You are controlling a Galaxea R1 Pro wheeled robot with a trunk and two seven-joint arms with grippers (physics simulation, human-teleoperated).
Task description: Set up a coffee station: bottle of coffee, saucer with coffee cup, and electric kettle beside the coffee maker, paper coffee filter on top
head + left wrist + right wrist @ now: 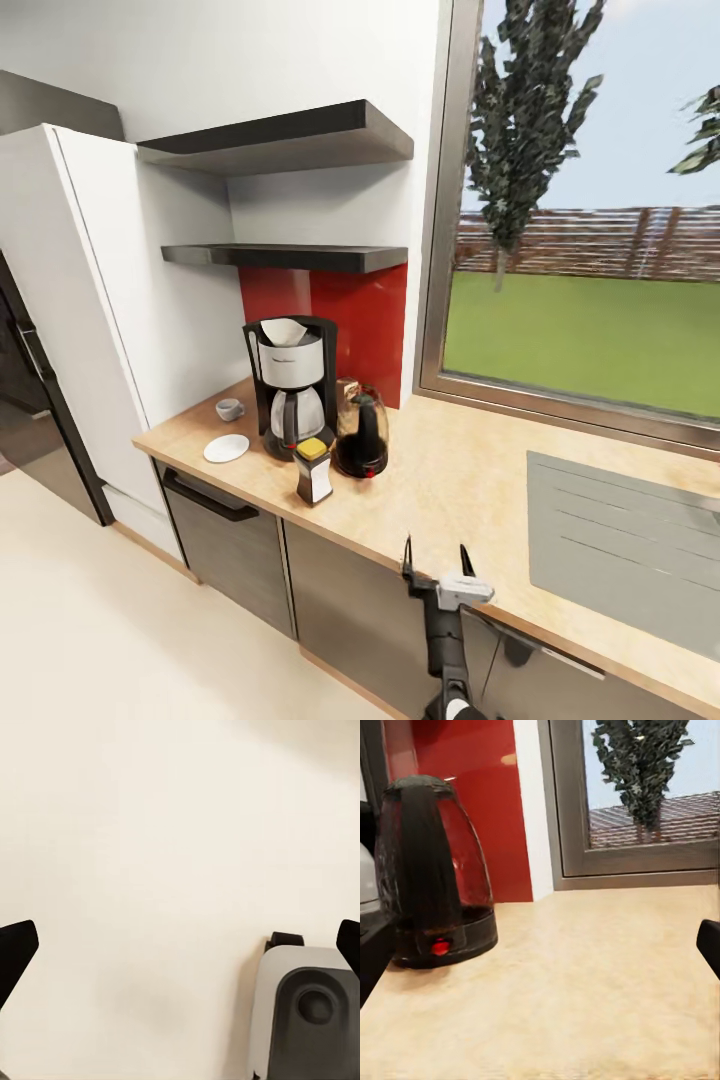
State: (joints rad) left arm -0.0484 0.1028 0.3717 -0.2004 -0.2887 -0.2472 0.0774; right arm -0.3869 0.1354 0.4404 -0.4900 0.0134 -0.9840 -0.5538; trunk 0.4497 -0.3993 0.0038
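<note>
The head camera looks down and forward from well back over the kitchen countertop, taking in the electric kettle and window. The right wrist camera sits low over that worktop, facing the same kettle from near (their shared part). The left wrist camera apparently faces pale floor.

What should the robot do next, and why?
Probably reach for the coffee cup: it sits on the countertop beside the saucer, not on it. The filter, coffee bottle and kettle already look placed by the coffee maker, and the right claw is open.
</note>
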